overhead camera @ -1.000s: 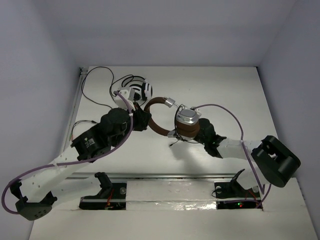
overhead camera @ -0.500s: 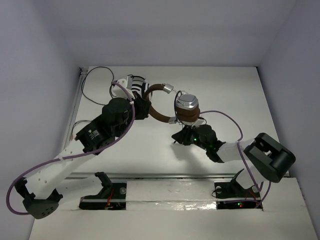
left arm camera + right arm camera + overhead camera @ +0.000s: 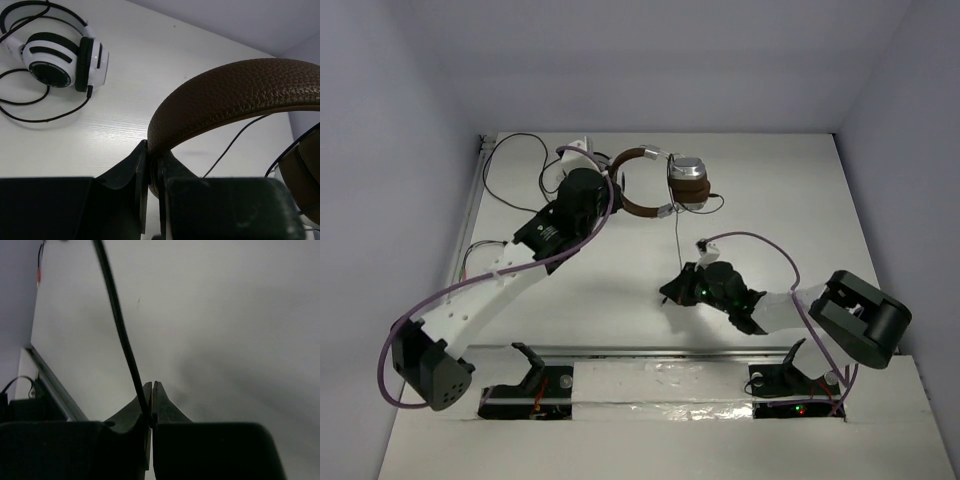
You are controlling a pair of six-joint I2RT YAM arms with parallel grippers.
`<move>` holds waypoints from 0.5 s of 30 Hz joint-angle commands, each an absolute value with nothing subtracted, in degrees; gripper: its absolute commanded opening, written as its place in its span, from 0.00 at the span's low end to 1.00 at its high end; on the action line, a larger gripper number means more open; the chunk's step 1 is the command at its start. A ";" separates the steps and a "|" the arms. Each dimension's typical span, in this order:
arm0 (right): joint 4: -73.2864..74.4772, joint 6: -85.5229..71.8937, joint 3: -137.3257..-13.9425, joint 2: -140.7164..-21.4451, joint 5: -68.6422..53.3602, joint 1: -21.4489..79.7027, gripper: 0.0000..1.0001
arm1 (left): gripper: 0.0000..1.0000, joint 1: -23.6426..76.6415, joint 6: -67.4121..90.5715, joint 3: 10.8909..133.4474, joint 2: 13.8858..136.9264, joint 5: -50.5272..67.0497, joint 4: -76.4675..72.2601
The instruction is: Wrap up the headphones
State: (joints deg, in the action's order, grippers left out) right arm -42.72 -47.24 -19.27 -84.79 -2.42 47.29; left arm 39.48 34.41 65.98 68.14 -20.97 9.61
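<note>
The headphones (image 3: 682, 190) are toward 12 o'clock of the table (image 3: 780, 200), with a silver earcup (image 3: 688, 167) at the 3 o'clock end of the brown headband (image 3: 235, 90). The left jaws are clamped tight on that headband at its 9 o'clock end, pinching the leather between them. From the earcup the thin black cable (image 3: 677, 240) runs straight toward 6 o'clock to the right jaws, which pinch it with no gap showing. Black-and-white striped headphones (image 3: 65, 57) lie on the table at 10 o'clock in the left wrist view, apart from the headband.
</note>
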 commanded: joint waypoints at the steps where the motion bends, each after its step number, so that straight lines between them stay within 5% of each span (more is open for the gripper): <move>1: -34.30 -47.11 -23.89 -80.60 2.62 54.73 0.00 | 0.00 37.36 36.48 65.74 71.36 -24.68 1.67; 15: 12.35 -38.87 -48.67 -71.02 6.58 66.45 0.00 | 0.00 36.83 33.83 56.44 79.54 -34.36 1.32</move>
